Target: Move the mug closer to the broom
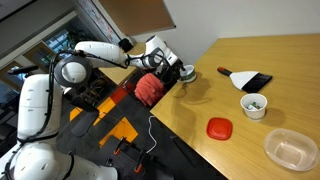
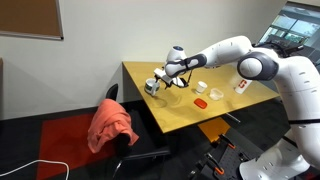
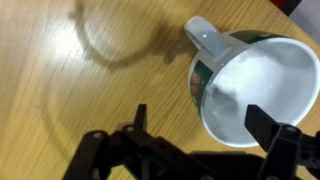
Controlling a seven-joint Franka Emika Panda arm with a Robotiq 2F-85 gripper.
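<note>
The mug (image 3: 262, 85) is white with a handle and a green and red print on its side. It stands near the table's edge in both exterior views (image 1: 186, 72) (image 2: 151, 87). My gripper (image 3: 202, 115) is open and straddles the mug's near wall, with one finger over the opening and the other outside. It shows at the mug in both exterior views (image 1: 173, 68) (image 2: 160, 80). The broom (image 1: 247, 79), with a dark handle, white neck and black bristles, lies flat farther along the table, apart from the mug.
A white cup with speckled contents (image 1: 254, 105), a red square lid (image 1: 220, 128) and a clear pinkish bowl (image 1: 291, 148) sit on the wooden table (image 1: 290, 70) in front of the broom. A chair with a red cloth (image 2: 110, 125) stands by the table's edge.
</note>
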